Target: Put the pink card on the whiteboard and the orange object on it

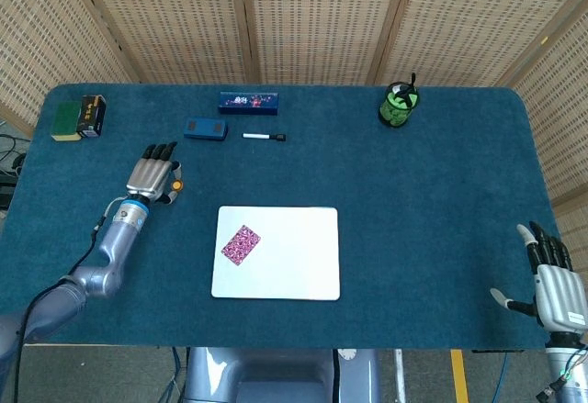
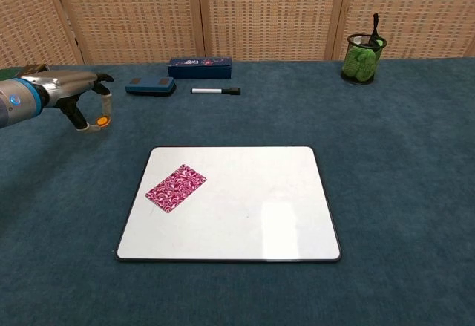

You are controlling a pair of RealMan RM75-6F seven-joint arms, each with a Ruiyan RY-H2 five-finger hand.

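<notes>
The pink patterned card point(image 1: 241, 244) point(image 2: 175, 188) lies on the left part of the whiteboard point(image 1: 294, 265) point(image 2: 252, 214). The small orange object point(image 1: 176, 184) point(image 2: 102, 122) is pinched in my left hand point(image 1: 154, 178) point(image 2: 74, 97), lifted off the blue cloth, up and left of the board. My right hand point(image 1: 554, 284) hangs by the table's front right corner, fingers spread, holding nothing; the chest view does not show it.
Along the back lie a blue eraser point(image 1: 204, 128), a black marker point(image 1: 265, 136) and a dark blue box point(image 1: 248, 101). A mesh pen cup with green contents point(image 1: 400, 105) stands back right. A green and black block point(image 1: 80, 117) sits at the far left.
</notes>
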